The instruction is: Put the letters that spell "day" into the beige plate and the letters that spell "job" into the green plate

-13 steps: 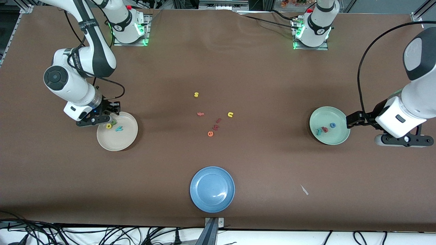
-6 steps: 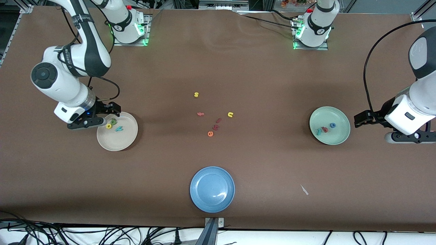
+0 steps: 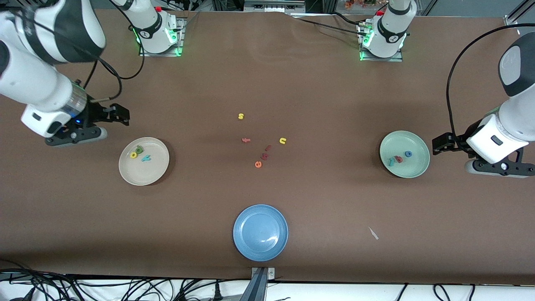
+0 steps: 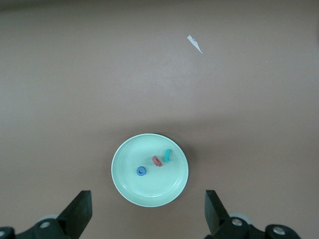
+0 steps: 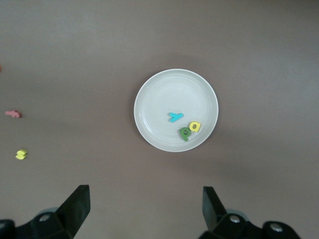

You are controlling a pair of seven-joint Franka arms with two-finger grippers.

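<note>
The beige plate [image 3: 155,170] holds the green "d" [image 3: 133,155], yellow "a" [image 3: 139,149] and teal "y" [image 3: 146,158]. The right wrist view shows the same plate [image 5: 164,94] from above, with the "y" [image 5: 174,117], "a" [image 5: 185,133] and "d" [image 5: 195,126]. My right gripper [image 3: 120,116] hangs open and empty over bare table beside it. The green plate [image 3: 413,167] holds the teal "j" [image 3: 391,161], red "b" [image 3: 399,159] and blue "o" [image 3: 408,154]. My left gripper [image 3: 440,144] is open and empty beside this plate [image 4: 149,191].
A blue plate [image 3: 250,246] sits near the front edge. Loose letters lie mid-table: yellow "s" [image 3: 240,116], reddish "f" [image 3: 246,140], yellow "u" [image 3: 283,141], orange "e" [image 3: 258,164] and two small reddish pieces [image 3: 266,155]. A white scrap [image 3: 373,233] lies toward the left arm's end.
My right gripper opened, left the green "d" in the beige plate, and rose away toward the right arm's end of the table. The left arm shifted only slightly.
</note>
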